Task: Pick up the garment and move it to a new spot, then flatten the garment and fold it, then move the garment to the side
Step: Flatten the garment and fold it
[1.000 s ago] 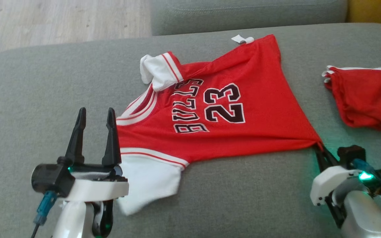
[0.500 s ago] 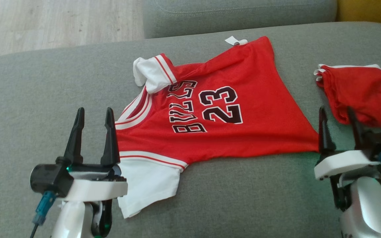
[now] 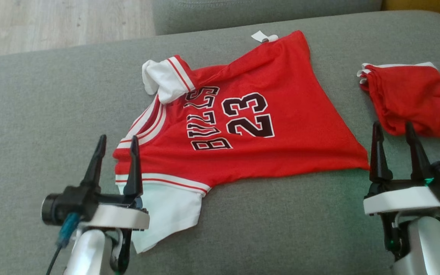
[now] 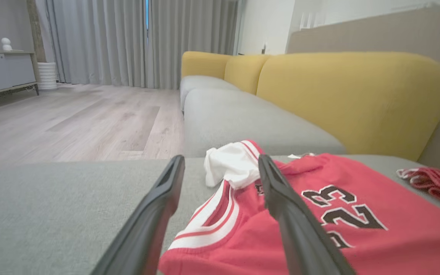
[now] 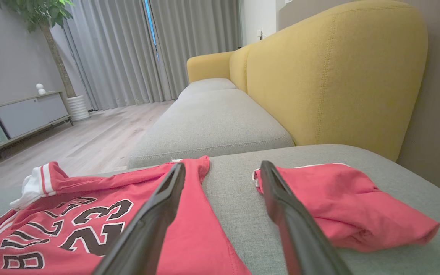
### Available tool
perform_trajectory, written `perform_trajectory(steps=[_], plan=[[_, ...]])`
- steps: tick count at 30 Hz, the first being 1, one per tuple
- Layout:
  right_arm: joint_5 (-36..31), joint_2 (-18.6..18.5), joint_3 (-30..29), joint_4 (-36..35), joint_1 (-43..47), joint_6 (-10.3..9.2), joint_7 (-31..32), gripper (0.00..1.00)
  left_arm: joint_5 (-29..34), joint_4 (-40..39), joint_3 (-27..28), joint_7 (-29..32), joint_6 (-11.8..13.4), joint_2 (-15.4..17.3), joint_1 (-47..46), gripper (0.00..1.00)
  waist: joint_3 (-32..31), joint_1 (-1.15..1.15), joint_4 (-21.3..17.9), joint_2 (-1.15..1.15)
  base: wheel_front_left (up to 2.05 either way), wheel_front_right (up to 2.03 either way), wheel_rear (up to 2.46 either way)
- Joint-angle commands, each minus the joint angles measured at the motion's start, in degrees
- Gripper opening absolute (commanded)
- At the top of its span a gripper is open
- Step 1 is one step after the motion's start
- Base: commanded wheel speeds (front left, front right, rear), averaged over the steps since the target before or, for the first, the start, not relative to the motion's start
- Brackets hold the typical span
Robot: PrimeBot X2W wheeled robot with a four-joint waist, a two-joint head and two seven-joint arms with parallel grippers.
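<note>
The garment (image 3: 243,126) is a red jersey with white sleeves and a black "23". It lies face up across the grey sofa cushion, collar toward my left and hem toward my right. Its far sleeve (image 3: 162,76) is bunched up and folded over. My left gripper (image 3: 117,138) stands open over the collar edge, with the near white sleeve just beside it. My right gripper (image 3: 392,125) is open and empty, just right of the hem corner. The left wrist view has the jersey (image 4: 357,229) under the open left gripper (image 4: 220,158). The open right gripper (image 5: 223,165) points between the jersey's hem (image 5: 189,229) and a red cloth.
A second red cloth (image 3: 411,99) lies folded at the right of the cushion (image 3: 33,107), close to my right fingers. It also appears as the red cloth (image 5: 338,202) on the right. A yellow backrest (image 5: 338,76) rises behind. Wood floor (image 3: 52,23) lies beyond the cushion's far left edge.
My right gripper let go of the jersey's hem corner, opened and rose to point forward. The hem corner now lies slack. The head camera shifted, so the whole scene sits further left.
</note>
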Motion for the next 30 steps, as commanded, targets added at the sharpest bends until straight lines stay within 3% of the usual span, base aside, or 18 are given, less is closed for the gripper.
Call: perform_trajectory(steps=[1, 7, 13, 19, 28, 29, 30], plan=[[0.28, -0.19, 1.43, -1.98, -1.65, 0.11, -0.62, 1.0, 0.56, -0.82, 1.79, -0.26, 0.39, 0.68, -3.3, 1.0, 0.35, 0.0, -0.12, 0.0, 0.0, 0.0, 0.0], [0.57, -0.19, 2.33, -1.94, -2.49, 0.11, -0.63, 1.0, 3.1, 13.85, 0.85, 2.01, 0.98, 3.05, -12.78, 1.0, 2.85, 0.0, -0.67, 0.0, 0.0, 0.0, 0.0], [0.86, -0.19, 4.17, -2.43, -4.44, 0.11, -0.63, 1.0, 4.05, 25.42, -0.39, 6.34, -0.08, 5.69, -23.31, 1.0, 6.44, 0.0, -2.84, 0.0, 0.0, 0.0, 0.0], [1.58, -0.18, 4.96, -2.73, -5.81, 0.11, -0.63, 1.0, 3.66, 33.32, -3.42, 8.94, -1.98, 6.86, -30.44, 1.0, 9.52, 0.0, -5.54, 0.0, 0.0, 0.0, 0.0], [2.5, -0.18, 5.91, -3.19, -7.22, 0.11, -0.63, 1.0, 3.29, 42.43, -5.77, 11.47, -2.4, 8.82, -36.18, 1.0, 11.7, 0.0, -8.41, 0.0, 0.0, 0.0, 0.0], [2.58, -0.18, 5.99, -3.31, -7.31, 0.11, -0.63, 1.0, 3.22, 43.26, -5.87, 11.62, -2.41, 9.04, -36.66, 0.31, 11.81, 0.0, -8.58, 0.0, 0.0, 0.0, 0.0], [2.65, -0.18, 6.08, -3.42, -7.41, 0.11, -0.63, 1.0, 3.07, 43.93, -5.91, 11.51, -2.42, 9.27, -37.15, 0.0, 11.94, 0.0, -8.73, 0.0, 0.0, 0.0, 0.0]])
